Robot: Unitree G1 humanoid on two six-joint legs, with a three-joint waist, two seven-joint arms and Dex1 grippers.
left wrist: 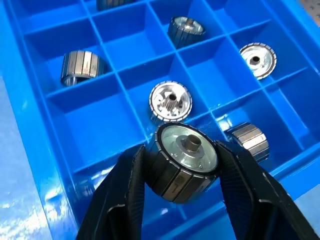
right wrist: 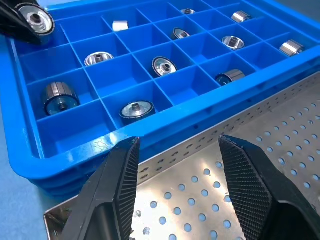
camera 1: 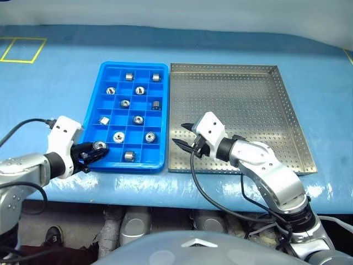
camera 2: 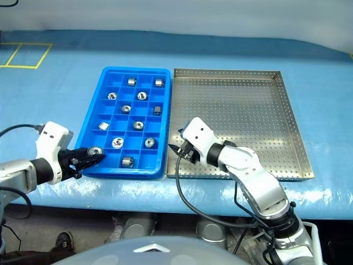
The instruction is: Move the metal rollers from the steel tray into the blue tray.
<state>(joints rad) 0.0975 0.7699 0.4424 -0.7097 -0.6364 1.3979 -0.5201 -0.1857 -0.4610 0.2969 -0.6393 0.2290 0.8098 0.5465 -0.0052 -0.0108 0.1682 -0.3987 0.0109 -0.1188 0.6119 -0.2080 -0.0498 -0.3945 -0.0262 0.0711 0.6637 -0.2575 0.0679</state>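
Here the left gripper has its two black fingers clamped on a short ribbed silver-grey metal roller with a small hub at its centre, held over the near left corner of the bright blue plastic grid tray. Just past its tips an upright roller sits in a compartment, a roller on its side lies in the one beside it, and more metal rollers are spread one to a cell toward the far end. Many cells are bare, including the corner ones under the held roller. The blue rim runs close under the fingers; beyond it lies blue table covering.

The right gripper hangs with its ribbed black fingers spread apart and nothing between them, over the near left corner of the large perforated steel tray. The blue tray's long wall stands just ahead of its tips, touching or nearly touching the steel rim. Behind and to the right the dotted floor is open all the way to the raised far rim.

The arm covers part of the steel tray's near left floor. A yellow taped outline marks the far left of the table, cut off at the frame edge. No legible writing
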